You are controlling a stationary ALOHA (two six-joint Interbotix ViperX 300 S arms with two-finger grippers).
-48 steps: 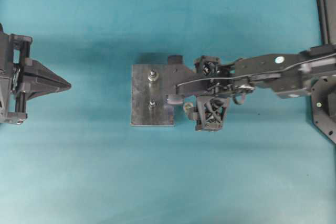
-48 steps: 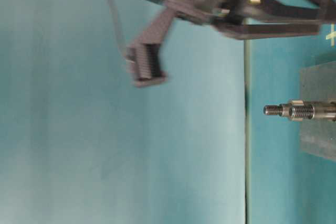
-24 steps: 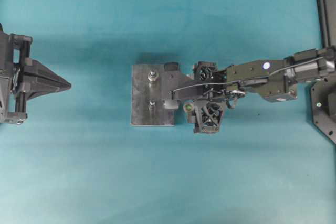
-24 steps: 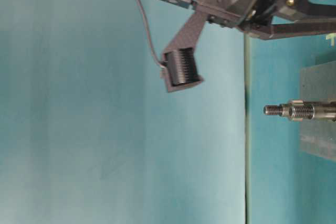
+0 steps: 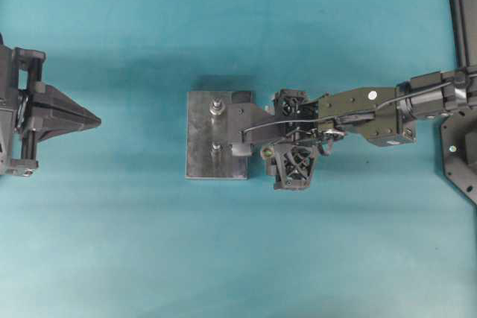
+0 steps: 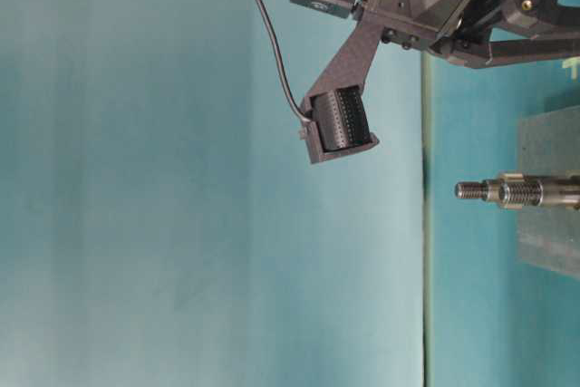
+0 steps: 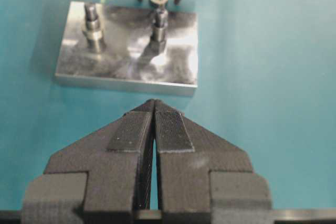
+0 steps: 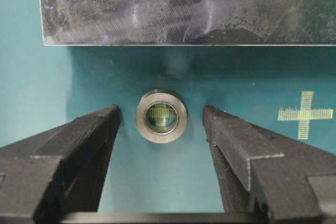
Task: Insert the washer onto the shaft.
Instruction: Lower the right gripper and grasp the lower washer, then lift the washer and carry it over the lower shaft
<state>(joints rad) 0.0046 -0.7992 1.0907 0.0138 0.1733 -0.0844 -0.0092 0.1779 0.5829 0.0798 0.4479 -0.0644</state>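
The right gripper (image 8: pixel 161 124) is spread wide, straddling the washer (image 8: pixel 161 115) without touching it. The washer lies on the tabletop (image 8: pixel 173 182) just beside the steel base plate (image 8: pixel 184 6). The left gripper (image 7: pixel 154 129) is pressed together, holding nothing.

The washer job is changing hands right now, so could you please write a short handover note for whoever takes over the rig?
Right gripper: open, fingers either side of the washer, not touching it.
Left gripper: shut, empty, parked well away from the metal plate.
Washer: lying flat on the table just off the plate's edge.
Shafts: two stand upright on the plate; the nearer shaft is in line with the washer, and the other shaft stands beside it.
Done: right gripper lined up on the washer.
Left: grasp, lift, thread onto the shaft.
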